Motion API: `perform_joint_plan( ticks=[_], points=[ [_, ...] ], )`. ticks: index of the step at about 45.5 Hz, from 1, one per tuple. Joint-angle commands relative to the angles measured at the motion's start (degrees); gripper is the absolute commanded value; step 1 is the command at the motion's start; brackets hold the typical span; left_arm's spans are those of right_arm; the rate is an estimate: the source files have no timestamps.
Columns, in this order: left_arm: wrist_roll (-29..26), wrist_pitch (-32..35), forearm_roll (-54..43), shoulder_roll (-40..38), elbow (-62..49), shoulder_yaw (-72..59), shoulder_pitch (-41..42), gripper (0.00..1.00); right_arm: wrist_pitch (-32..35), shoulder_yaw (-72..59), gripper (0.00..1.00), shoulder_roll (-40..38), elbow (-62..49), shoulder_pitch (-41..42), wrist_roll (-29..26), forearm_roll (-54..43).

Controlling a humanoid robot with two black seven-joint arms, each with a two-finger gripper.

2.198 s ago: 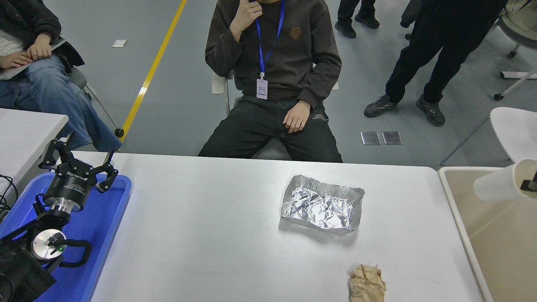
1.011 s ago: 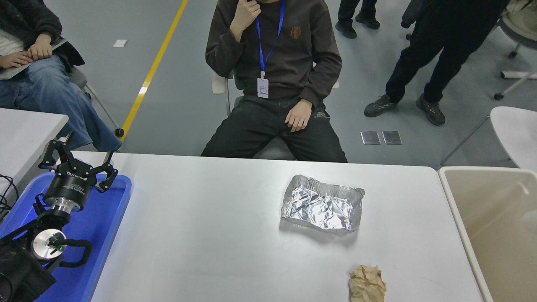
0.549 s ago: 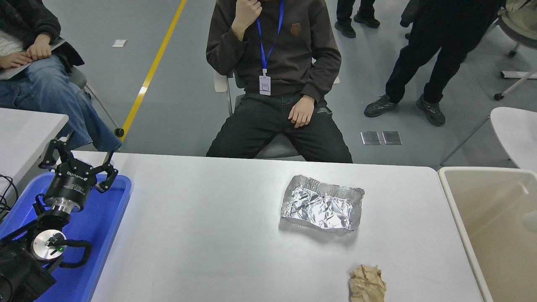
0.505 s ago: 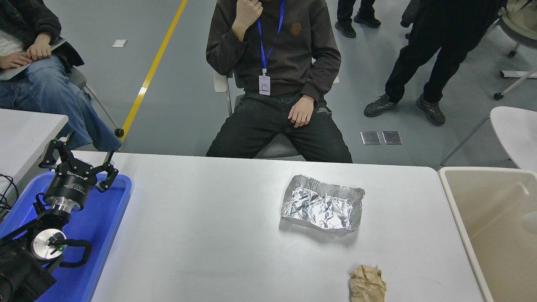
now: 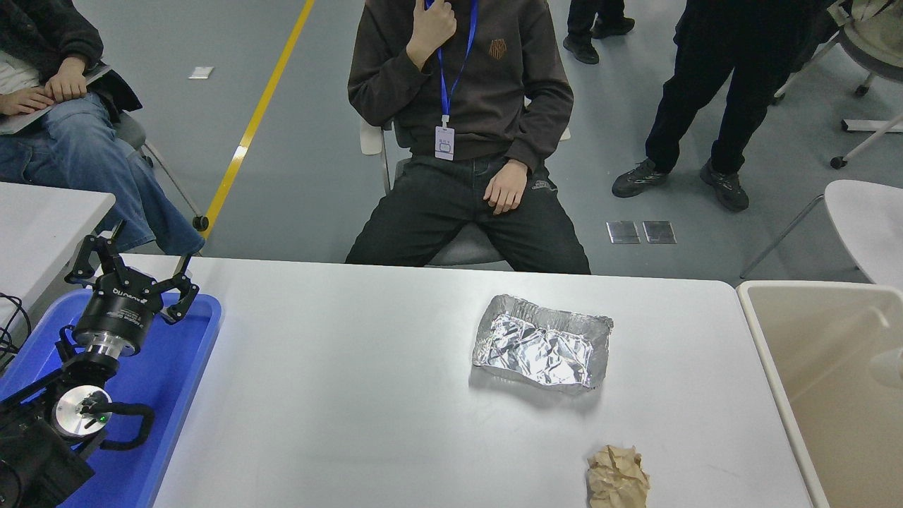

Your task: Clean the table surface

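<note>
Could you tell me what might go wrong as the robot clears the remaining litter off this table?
The crumpled foil tray looks thin and bent, so a pinch may crush it or slip. The brown paper wad sits near the table surface's near edge and might get nudged off. The beige bin is at the far right, while only the left gripper, open, shows.

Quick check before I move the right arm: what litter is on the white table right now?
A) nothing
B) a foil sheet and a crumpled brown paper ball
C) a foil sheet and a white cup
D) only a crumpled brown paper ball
B: a crumpled foil sheet lies right of centre on the table surface, with a brown paper ball nearer the front edge.
</note>
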Motion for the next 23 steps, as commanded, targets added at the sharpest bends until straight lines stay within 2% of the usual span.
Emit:
perform_joint_plan(
  ticks=[1, 4, 5, 6, 7, 8, 17, 23],
  points=[
    [0.0, 0.0, 0.0, 0.0, 0.0, 0.0, 0.0, 1.0, -0.1, -0.1, 0.19, 0.2, -0.6, -0.3, -0.2, 0.0],
    [0.0, 0.0, 0.0, 0.0, 0.0, 0.0, 0.0, 1.0, -0.1, -0.5, 0.25, 0.1, -0.9, -0.3, -0.1, 0.0],
    [0.0, 0.0, 0.0, 0.0, 0.0, 0.0, 0.0, 1.0, -0.1, -0.6, 0.32, 0.2, -1.1, -0.3, -0.1, 0.0],
    [0.0, 0.0, 0.0, 0.0, 0.0, 0.0, 0.0, 1.0, -0.1, -0.6, 0.44, 0.2, -1.3, -0.3, -0.1, 0.0],
    [0.0, 0.0, 0.0, 0.0, 0.0, 0.0, 0.0, 1.0, -0.3, -0.6, 0.76, 0.2, -1.4, -0.3, -0.1, 0.0],
    [0.0, 0.0, 0.0, 0.0, 0.0, 0.0, 0.0, 1.0, -0.3, -0.6, 0.85, 0.2, -1.4, -0.3, -0.1, 0.0],
    [0.0, 0.0, 0.0, 0.0, 0.0, -0.1, 0.0, 1.0, -0.3, -0.6, 0.96, 0.0, -1.4, -0.7, -0.1, 0.0],
    [0.0, 0.0, 0.0, 0.0, 0.0, 0.0, 0.0, 1.0, -0.3, -0.3, 0.96, -0.3, -1.4, -0.7, 0.0, 0.0]
  ],
)
